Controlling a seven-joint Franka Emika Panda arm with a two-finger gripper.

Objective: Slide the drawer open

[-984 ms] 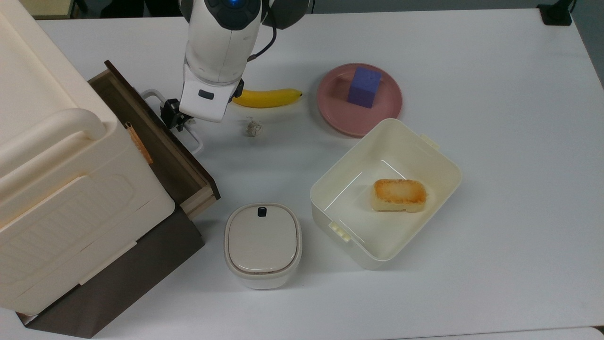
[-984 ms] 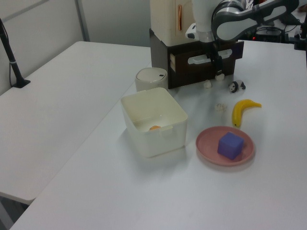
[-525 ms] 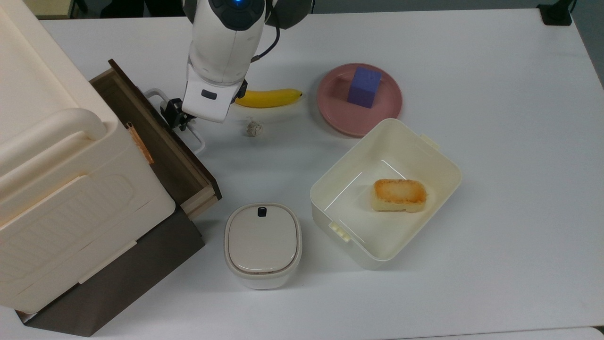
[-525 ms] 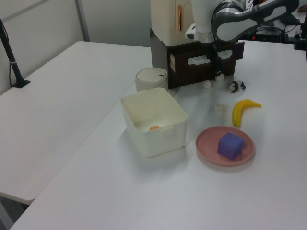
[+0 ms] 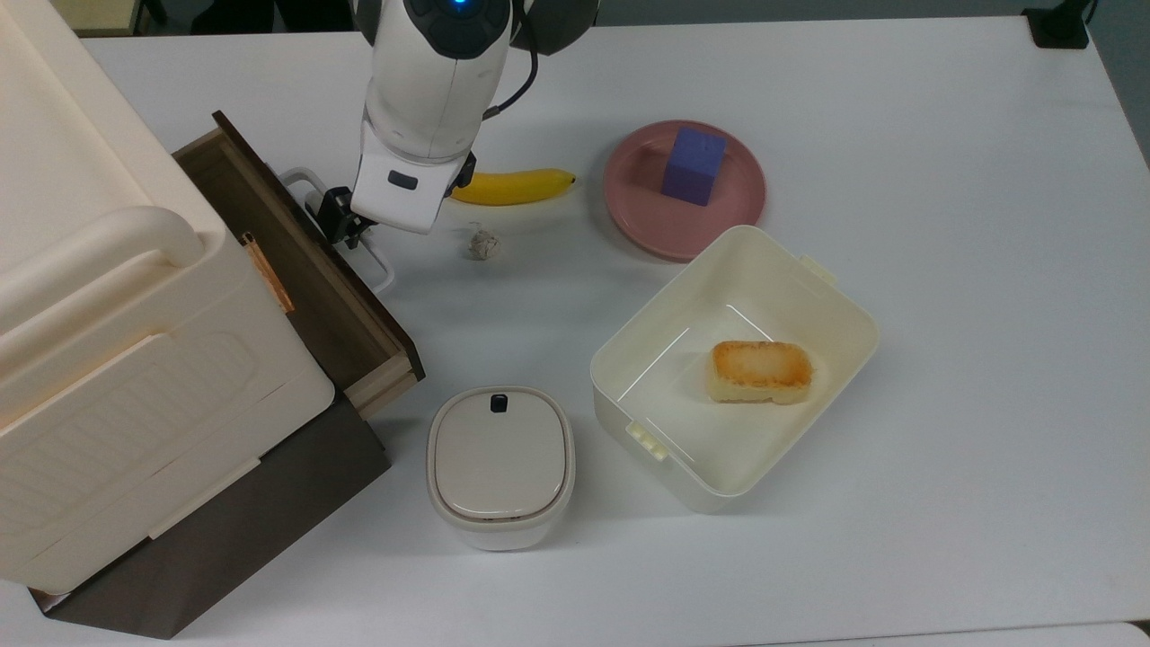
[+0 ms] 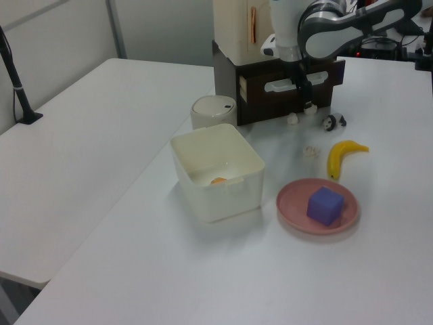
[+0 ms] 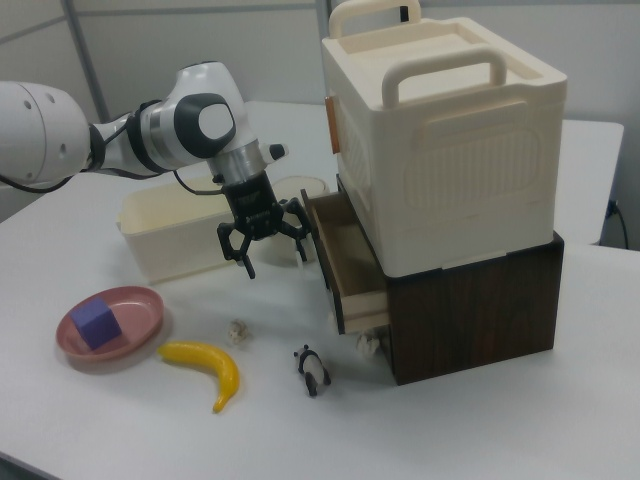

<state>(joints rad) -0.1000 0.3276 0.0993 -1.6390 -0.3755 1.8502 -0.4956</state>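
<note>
In the top view, we see the drawer [image 5: 305, 270] already pulled partway out from under the big cream box [image 5: 117, 359], light wood showing inside; some travel looks left. The gripper [image 5: 341, 220] sits at the white loop handle [image 5: 359, 252] on the drawer's dark front.

In the left view, the gripper [image 6: 301, 80] hangs right at that front panel [image 6: 287, 88].

In the right view, we catch the gripper [image 7: 265, 235] with fingers spread apart, just beside the drawer [image 7: 345, 260], gripping nothing we can make out.
</note>
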